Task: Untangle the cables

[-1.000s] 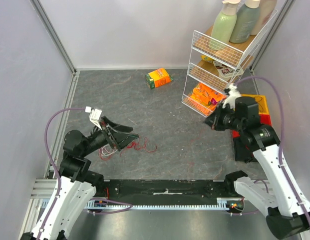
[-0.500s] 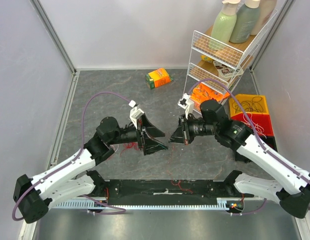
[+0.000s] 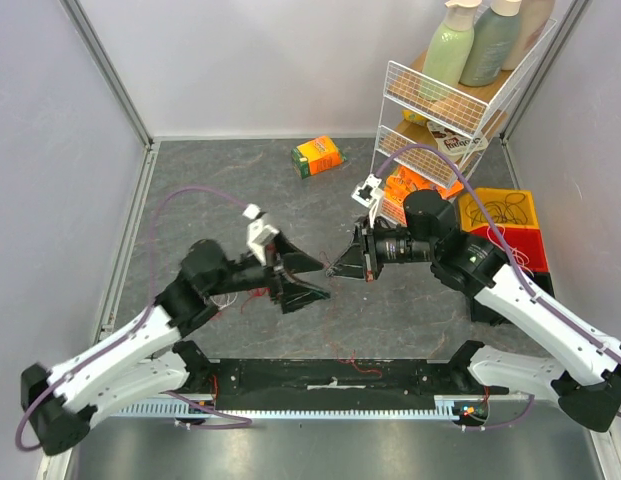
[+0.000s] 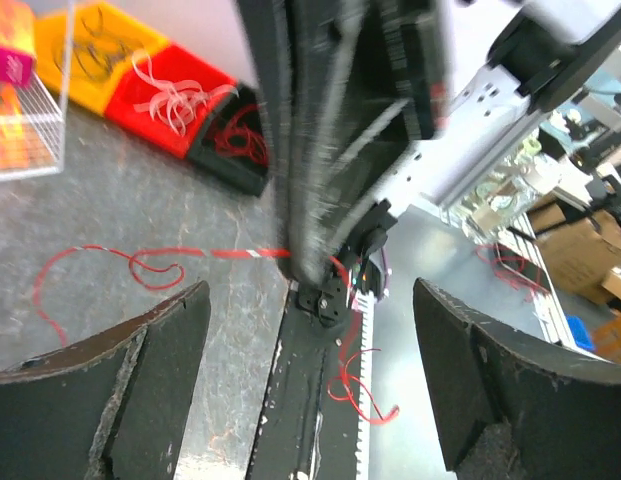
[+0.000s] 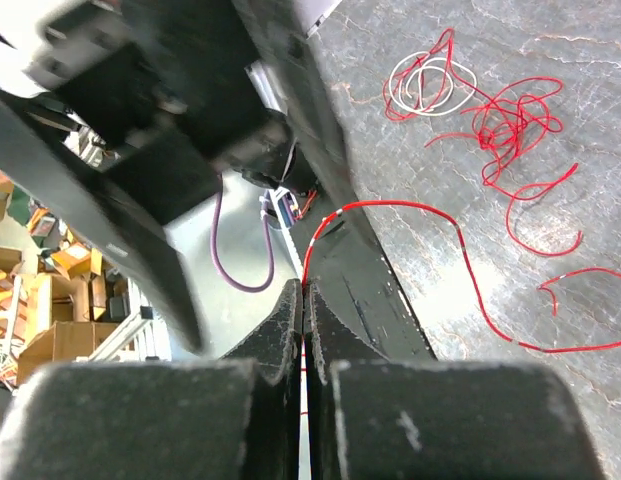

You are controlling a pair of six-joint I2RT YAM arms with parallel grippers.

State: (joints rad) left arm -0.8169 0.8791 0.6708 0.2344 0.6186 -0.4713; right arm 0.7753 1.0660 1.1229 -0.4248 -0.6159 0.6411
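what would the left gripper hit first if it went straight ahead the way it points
Most likely the right gripper, shut on a red cable. It sits straight ahead of the left gripper and its open jaws, though the gap between them is hard to judge.

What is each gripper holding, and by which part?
The right gripper is shut on the thin red wire, pinching a single loose strand at its fingertips, away from the red tangle. The left gripper is open, holding nothing.
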